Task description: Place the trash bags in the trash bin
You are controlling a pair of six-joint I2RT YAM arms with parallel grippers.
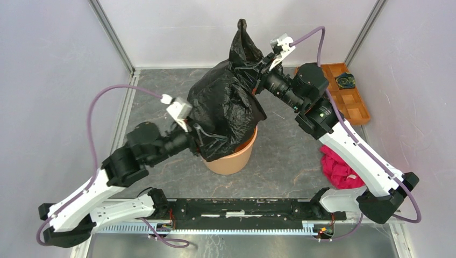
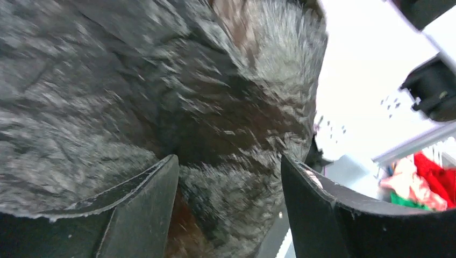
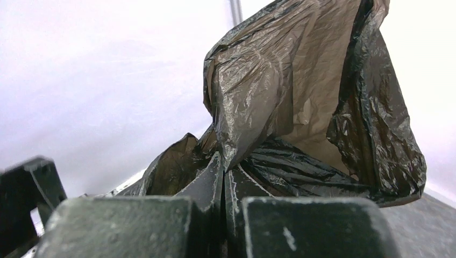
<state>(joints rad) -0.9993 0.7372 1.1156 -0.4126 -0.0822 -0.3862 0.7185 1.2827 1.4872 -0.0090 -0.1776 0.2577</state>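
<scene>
My right gripper (image 3: pixel 223 167) is pressed fully together on a fold of the trash bag (image 1: pixel 226 107), holding its upper part raised (a peak of film stands above my fingers). My left gripper (image 2: pixel 230 161) has its fingers spread wide, with crinkled film bulging in the gap; I cannot tell whether they touch it. The bag's bulk sits over the mouth of the trash bin (image 1: pixel 235 158), with lower folds hanging past the left rim. The bin stands upright on the table (image 1: pixel 290 156) between my arms.
</scene>
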